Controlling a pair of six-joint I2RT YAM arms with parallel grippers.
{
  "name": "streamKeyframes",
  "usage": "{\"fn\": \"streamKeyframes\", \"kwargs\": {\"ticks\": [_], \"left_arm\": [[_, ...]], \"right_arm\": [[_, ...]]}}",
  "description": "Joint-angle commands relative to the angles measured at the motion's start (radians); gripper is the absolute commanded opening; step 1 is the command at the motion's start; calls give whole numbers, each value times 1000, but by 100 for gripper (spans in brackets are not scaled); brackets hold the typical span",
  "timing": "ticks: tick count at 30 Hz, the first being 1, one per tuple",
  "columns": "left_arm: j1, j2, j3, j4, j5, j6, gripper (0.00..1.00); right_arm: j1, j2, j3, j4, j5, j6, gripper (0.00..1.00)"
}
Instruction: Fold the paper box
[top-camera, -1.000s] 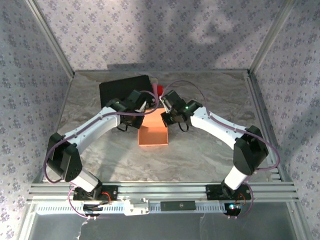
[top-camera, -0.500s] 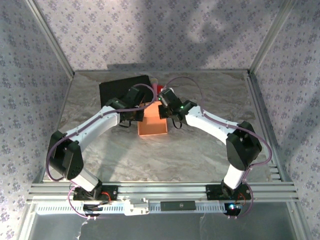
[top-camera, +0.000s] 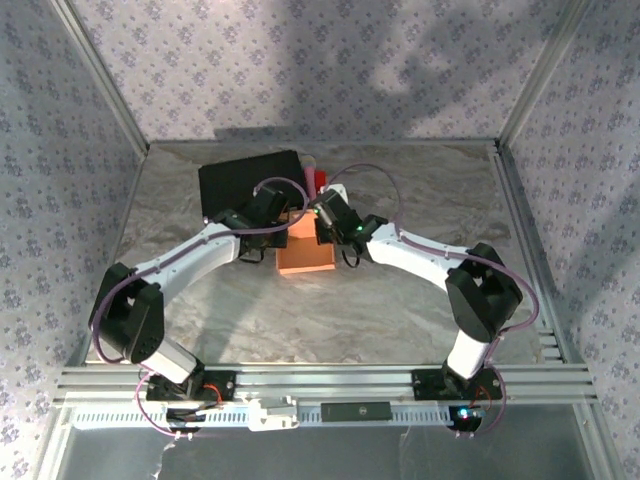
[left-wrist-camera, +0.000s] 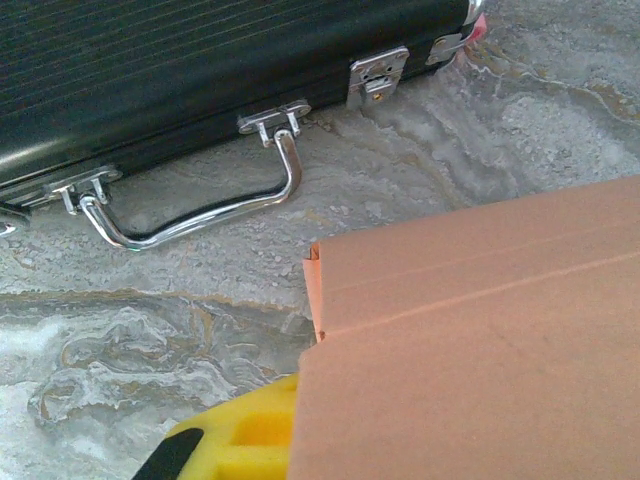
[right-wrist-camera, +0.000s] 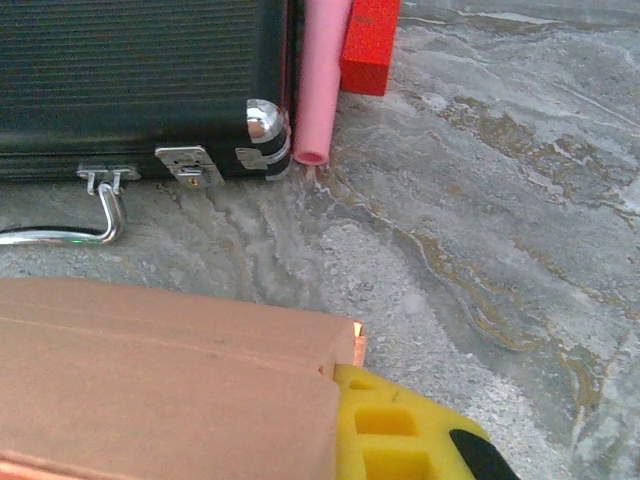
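Evidently you are late in the fold: the paper box (top-camera: 306, 256) stands formed at mid-table, just before the black case (top-camera: 245, 180), its creased tan lid panel standing raised at the far side — tucking seems left. Left gripper (top-camera: 287, 218) and right gripper (top-camera: 319, 213) meet its far edge — whether either clamps it, you cannot tell.
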Motion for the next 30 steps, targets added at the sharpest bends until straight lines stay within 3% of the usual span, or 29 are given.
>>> {"fn": "streamKeyframes", "kwargs": {"ticks": [1,10,30], "left_arm": [[-59,-56,-33,206,82,4,9],[-105,-149,-213,400,41,-9,10],[-160,-220,-351,482,-10,-14,10]], "right_arm": [[78,-15,-25,182,-61,7,0],[116,-42,-164,326,-4,11,0],[225,-40,-236,368,203,109,0]]}}
